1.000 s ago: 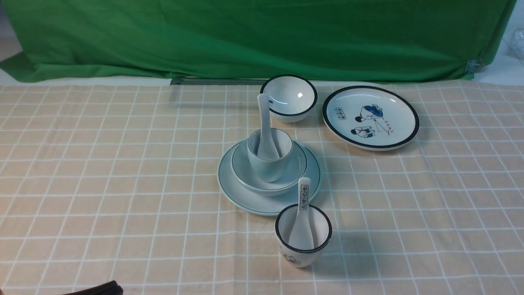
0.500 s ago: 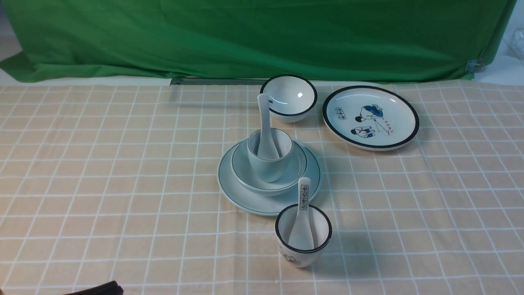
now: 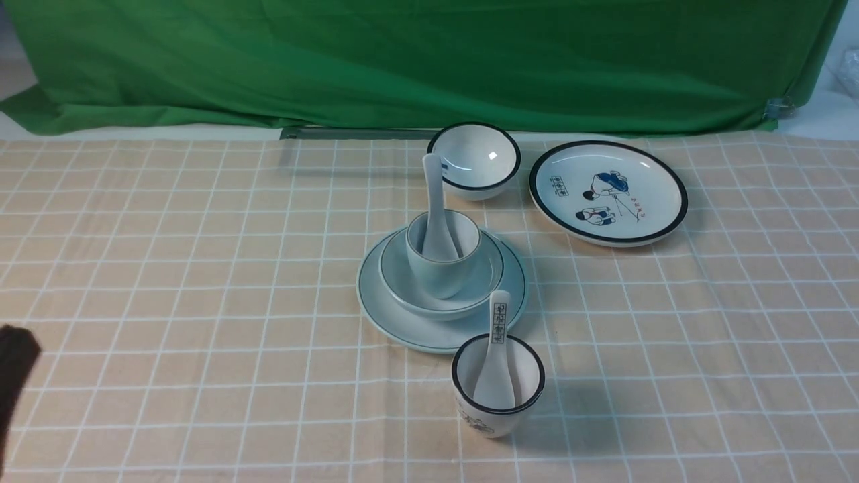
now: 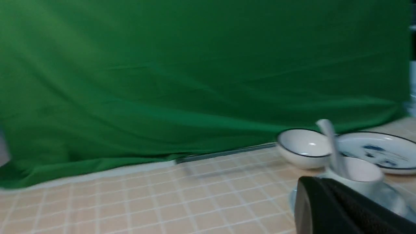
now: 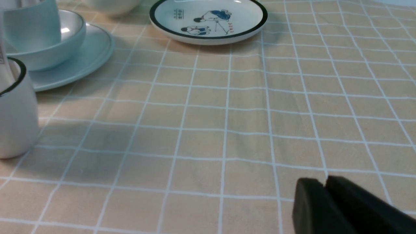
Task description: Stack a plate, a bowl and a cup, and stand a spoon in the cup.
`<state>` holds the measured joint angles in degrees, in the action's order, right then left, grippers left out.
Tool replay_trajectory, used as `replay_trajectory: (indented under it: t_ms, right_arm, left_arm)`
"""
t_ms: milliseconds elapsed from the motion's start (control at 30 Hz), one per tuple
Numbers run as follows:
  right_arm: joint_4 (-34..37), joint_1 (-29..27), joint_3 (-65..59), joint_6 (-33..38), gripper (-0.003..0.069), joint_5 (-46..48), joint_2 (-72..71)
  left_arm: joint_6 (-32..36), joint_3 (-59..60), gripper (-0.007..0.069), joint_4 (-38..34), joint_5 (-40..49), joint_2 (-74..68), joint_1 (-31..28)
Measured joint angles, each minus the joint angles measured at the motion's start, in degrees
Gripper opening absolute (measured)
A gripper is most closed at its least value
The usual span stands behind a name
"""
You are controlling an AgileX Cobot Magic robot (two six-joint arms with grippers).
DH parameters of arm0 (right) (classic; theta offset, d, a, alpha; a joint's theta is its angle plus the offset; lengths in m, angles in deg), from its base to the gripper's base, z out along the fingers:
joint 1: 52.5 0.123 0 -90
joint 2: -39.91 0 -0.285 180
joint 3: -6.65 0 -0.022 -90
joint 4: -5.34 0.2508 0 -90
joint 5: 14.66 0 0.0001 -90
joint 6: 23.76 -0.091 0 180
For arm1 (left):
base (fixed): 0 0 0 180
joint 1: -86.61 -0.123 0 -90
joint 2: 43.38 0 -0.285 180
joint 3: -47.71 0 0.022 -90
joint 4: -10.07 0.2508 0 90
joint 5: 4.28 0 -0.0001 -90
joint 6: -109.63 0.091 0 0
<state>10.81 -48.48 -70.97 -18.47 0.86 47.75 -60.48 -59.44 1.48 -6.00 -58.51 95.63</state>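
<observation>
The pale plate [image 3: 382, 308] lies mid-table with the wide pale bowl [image 3: 394, 267] on it. The plain cup [image 3: 439, 276] stands in the bowl. The plain white spoon [image 3: 433, 188] stands in the cup, handle up and leaning back. The stack also shows in the right wrist view: plate [image 5: 87, 55], bowl [image 5: 48, 55], cup [image 5: 32, 26]. My left gripper [image 3: 17, 342] is at the far left edge, well away from the stack; in its wrist view it [image 4: 312, 191] is shut and empty. My right gripper [image 5: 325, 185] is shut, empty, low over the cloth to the right.
A black-rimmed cup [image 3: 496, 402] holding a spoon with black characters [image 3: 498, 322] stands just in front of the stack. A small black-rimmed bowl [image 3: 474, 161] and a cartoon plate [image 3: 607, 191] lie behind and to the right. A green cloth [image 3: 402, 60] hangs at the back.
My left gripper has moved from the bottom edge of the front view up to the far left edge. The dishes have not moved.
</observation>
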Motion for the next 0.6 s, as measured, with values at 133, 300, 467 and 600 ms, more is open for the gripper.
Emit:
replay_trajectory:
  t_ms: [133, 300, 467, 600]
  right_arm:
    - [0.0, 0.0, 0.0, 0.1, 0.0105, 0.0, 0.0]
    - [0.0, 0.0, 0.0, 0.0, 0.0113, 0.0, 0.0]
    - [0.0, 0.0, 0.0, 0.0, 0.0123, -0.1, 0.0]
    - [0.0, 0.0, 0.0, 0.0, 0.0130, -0.1, 0.0]
  left_arm:
    - [-2.1, 4.3, 0.0001, -0.5, 7.1, 5.8, -9.2]
    - [-2.5, 4.8, 0.0001, -0.4, 15.6, 7.3, -11.2]
    - [-2.2, 4.8, 0.0001, -0.4, 15.2, 7.4, -11.3]
    - [-2.1, 4.8, 0.0001, -0.4, 15.1, 7.4, -11.3]
